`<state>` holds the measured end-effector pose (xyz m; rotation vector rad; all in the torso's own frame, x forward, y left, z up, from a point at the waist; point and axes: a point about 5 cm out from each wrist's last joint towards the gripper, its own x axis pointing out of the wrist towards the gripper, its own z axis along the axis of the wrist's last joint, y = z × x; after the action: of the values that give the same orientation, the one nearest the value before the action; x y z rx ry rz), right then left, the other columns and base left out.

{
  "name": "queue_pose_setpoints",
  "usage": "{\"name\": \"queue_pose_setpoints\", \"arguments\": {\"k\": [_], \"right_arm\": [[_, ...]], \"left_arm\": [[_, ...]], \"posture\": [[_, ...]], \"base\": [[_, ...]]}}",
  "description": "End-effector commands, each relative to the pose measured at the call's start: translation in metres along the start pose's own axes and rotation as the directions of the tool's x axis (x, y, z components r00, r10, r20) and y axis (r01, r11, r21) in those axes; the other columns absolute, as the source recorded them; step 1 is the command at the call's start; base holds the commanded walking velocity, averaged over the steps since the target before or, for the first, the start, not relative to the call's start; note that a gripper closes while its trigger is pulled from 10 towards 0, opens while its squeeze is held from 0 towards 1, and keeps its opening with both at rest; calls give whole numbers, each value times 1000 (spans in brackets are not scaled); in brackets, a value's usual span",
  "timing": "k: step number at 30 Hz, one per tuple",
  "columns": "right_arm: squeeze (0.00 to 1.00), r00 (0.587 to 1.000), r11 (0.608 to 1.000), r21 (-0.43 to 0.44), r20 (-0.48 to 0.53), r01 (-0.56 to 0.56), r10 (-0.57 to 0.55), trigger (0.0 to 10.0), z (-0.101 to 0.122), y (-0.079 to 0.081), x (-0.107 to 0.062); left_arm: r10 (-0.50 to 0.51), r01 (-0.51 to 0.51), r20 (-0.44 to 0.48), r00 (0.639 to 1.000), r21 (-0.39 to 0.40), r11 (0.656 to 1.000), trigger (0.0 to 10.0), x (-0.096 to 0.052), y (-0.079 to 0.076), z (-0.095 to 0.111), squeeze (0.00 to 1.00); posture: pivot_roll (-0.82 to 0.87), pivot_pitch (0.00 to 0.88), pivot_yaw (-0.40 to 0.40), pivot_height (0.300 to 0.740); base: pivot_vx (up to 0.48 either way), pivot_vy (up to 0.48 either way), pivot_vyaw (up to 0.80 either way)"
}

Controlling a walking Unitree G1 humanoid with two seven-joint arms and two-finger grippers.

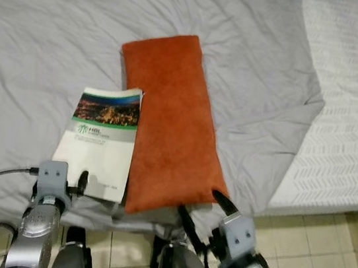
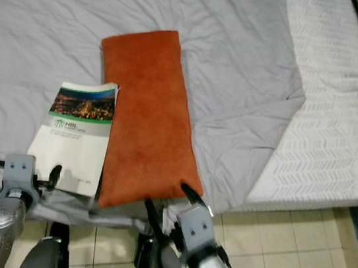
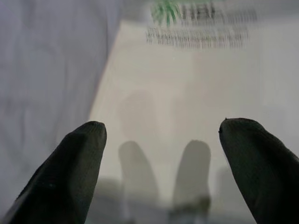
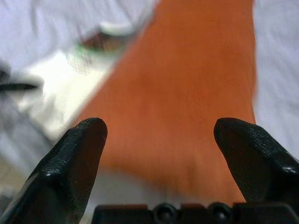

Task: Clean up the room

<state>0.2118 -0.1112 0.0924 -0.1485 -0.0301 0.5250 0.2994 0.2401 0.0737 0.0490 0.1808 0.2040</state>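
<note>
Both pincers poised at the near edge of the bed (image 1: 39, 34), one over each thing.

One orange pillow (image 1: 167, 122) lies lengthwise on the grey sheet, one booklet (image 1: 100, 139) touching its left side. The left pincer (image 3: 161, 135) hangs spread wide over the booklet's near end, holding nothing. The right pincer (image 4: 159, 135), equally wide apart and empty, sits at the pillow's near end.
</note>
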Motion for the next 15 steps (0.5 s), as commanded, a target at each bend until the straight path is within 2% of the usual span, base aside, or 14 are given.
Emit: {"name": "queue_pose_setpoints", "arguments": {"k": [1, 2, 3, 4, 5, 9, 12, 14, 15], "right_arm": [[0, 1000, 1000, 14, -22, -22, 22, 10000, 0, 6, -7], [0, 999, 999, 25, -46, -26, 27, 10000, 2, 10, -13], [0, 999, 999, 25, -46, -26, 27, 10000, 2, 10, -13], [0, 998, 999, 31, -54, -28, 30, 10000, 3, 11, -15], [0, 997, 998, 41, -73, -38, 41, 10000, 3, 14, -20], [0, 995, 998, 45, -92, -45, 49, 10000, 2, 16, -22], [0, 991, 998, 49, -121, -41, 47, 10000, 4, 15, -28], [0, 990, 998, 52, -130, -39, 46, 10000, 4, 14, -29], [0, 989, 997, 60, -136, -42, 50, 10000, 5, 14, -30]], "left_arm": [[31, -34, -73, 997, -43, 998, 10000, -7, 5, -22, 671], [34, -35, -14, 999, -73, 997, 10000, 3, 10, -6, 1000], [34, -35, -14, 999, -73, 997, 10000, 3, 10, -6, 1000], [35, -33, 23, 999, -72, 997, 10000, 9, 14, 5, 1000], [42, -36, 65, 997, -88, 995, 10000, 17, 25, 19, 1000], [62, -57, 50, 997, -100, 993, 10000, 21, 36, 19, 1000], [135, -133, 16, 991, -98, 986, 10000, 22, 60, 12, 1000], [129, -128, 1, 992, -117, 985, 10000, 22, 63, 9, 1000], [119, -120, -15, 993, -149, 982, 10000, 22, 63, 5, 0]], "posture": [[-196, 515, -250, 740], [-208, 517, -260, 740], [-208, 517, -260, 740], [-209, 519, -262, 740], [-208, 519, -260, 740], [-209, 521, -260, 740], [-218, 517, -263, 740], [-218, 517, -263, 740], [-221, 522, -268, 740]], "base": [[0, 0, 0], [0, 0, 0], [0, 0, 0], [0, 0, 0], [0, 0, 0], [0, 0, 0], [0, 0, 0], [0, 0, 0], [0, 0, 0]]}}
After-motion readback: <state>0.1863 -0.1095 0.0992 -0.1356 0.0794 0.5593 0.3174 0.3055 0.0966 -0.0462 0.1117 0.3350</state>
